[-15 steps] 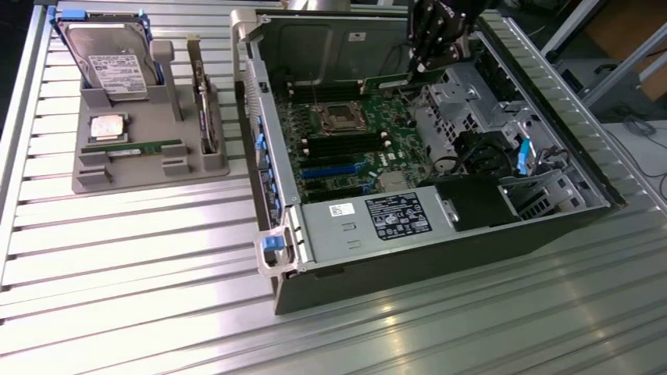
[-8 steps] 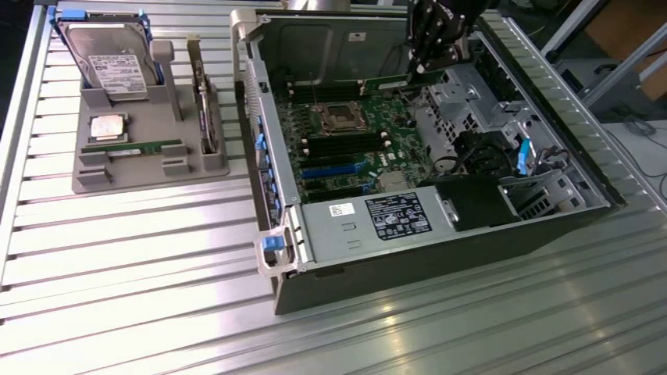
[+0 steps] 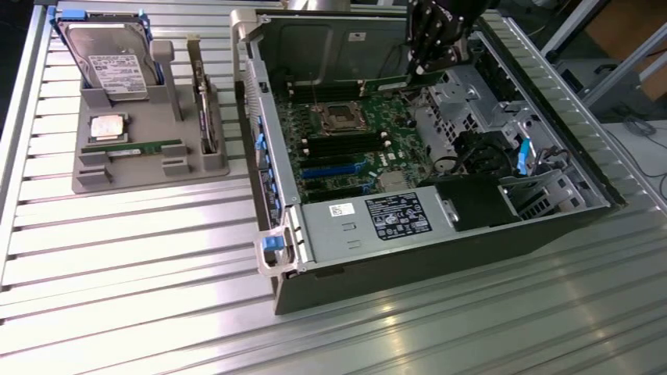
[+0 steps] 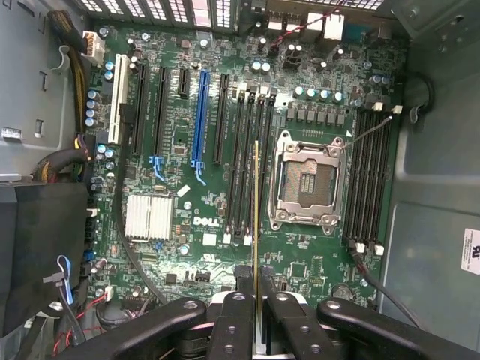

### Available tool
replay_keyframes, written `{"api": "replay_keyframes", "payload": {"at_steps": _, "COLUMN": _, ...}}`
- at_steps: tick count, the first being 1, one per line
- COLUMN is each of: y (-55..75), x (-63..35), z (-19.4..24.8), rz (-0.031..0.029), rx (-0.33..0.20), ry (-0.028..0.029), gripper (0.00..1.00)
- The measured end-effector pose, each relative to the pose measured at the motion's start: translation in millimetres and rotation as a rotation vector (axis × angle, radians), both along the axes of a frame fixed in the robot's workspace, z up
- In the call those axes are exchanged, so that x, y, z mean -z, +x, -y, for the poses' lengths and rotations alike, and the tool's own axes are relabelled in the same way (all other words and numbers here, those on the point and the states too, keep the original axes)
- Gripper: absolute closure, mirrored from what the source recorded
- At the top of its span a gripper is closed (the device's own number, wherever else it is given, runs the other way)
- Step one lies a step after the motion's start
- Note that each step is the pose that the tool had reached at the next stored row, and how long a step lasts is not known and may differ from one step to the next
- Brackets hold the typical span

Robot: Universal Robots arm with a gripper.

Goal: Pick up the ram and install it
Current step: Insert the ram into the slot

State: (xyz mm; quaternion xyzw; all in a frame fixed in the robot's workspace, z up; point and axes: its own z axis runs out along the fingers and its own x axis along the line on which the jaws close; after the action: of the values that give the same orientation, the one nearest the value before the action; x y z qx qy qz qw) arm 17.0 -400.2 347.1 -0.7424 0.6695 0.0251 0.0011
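Nearest the wrist camera, the tool [image 4: 257, 291] is pinching the ram [image 4: 256, 217] by 1 end. Its fingers [image 4: 238, 315] are nearly closed, pressing against both faces of the stick. I am seeing the ram edge-on as a thin line running away from the tool. It is lying parallel to the bank of black memory slots [image 4: 244, 169] on the motherboard [image 4: 180, 150] beneath, roughly over the slot nearest the CPU socket [image 4: 307, 176]. The socket is sitting open and empty between that bank and a 2nd bank of slots [image 4: 369, 176].

In the exterior view, the tool [image 3: 420, 72] is hanging inside the open computer case [image 3: 273, 156], toward its far end. It is carrying the ram [image 3: 382, 80] level and clear above the board. The power supply [image 3: 365, 223] is filling the case's near end.

Well apart, on the exterior view's left, a grey parts tray [image 3: 146, 176] is resting on the bench [image 3: 125, 273]. It is holding a spare memory stick [image 3: 130, 146], a CPU chip [image 3: 108, 126], an expansion card [image 3: 205, 117] and, farthest back, a hard drive [image 3: 109, 58].
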Motion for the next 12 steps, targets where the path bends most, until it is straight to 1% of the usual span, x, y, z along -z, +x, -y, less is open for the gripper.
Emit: {"api": "replay_keyframes", "payload": {"at_steps": 12, "y": 0.0, "x": 2.8, "z": 0.0, "rz": 0.0, "rx": 0.0, "ry": 0.0, "gripper": 0.86}}
